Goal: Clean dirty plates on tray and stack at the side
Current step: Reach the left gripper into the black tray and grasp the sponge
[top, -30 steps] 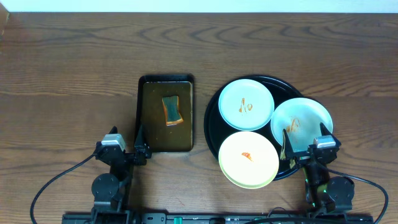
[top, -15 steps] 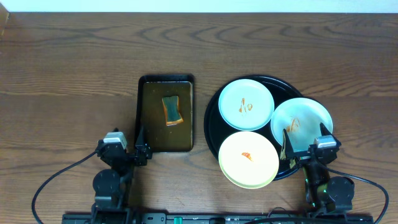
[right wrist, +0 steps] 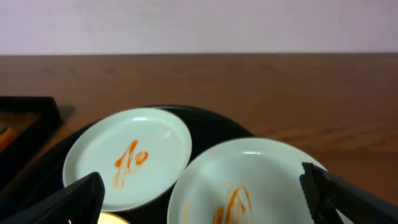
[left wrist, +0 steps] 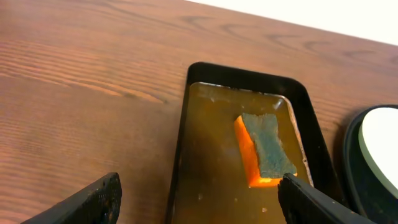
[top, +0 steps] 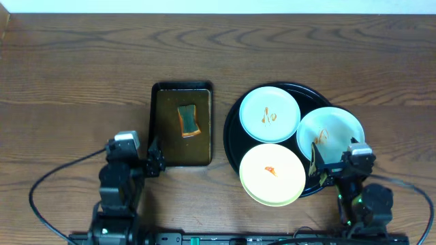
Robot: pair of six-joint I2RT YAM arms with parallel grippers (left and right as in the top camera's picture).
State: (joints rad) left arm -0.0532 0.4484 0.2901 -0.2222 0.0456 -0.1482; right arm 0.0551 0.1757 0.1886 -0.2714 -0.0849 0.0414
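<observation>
The round black tray holds three sauce-smeared plates: a pale blue plate at the back, another pale blue plate at the right, and a pale yellow plate at the front. My right gripper is open and empty, well above the right plate's near edge. In the right wrist view its fingers frame the right plate, with the back plate to the left. My left gripper is open and empty at the near left corner of the sponge tray; its fingers show in the left wrist view.
A dark rectangular tray with brownish liquid holds an orange-and-green sponge, left of the round tray; the sponge also shows in the left wrist view. Brown wood tabletop surrounds everything.
The left arm has turned its gripper slightly. The right arm has edged a little to the right. The plates and sponge have not moved.
</observation>
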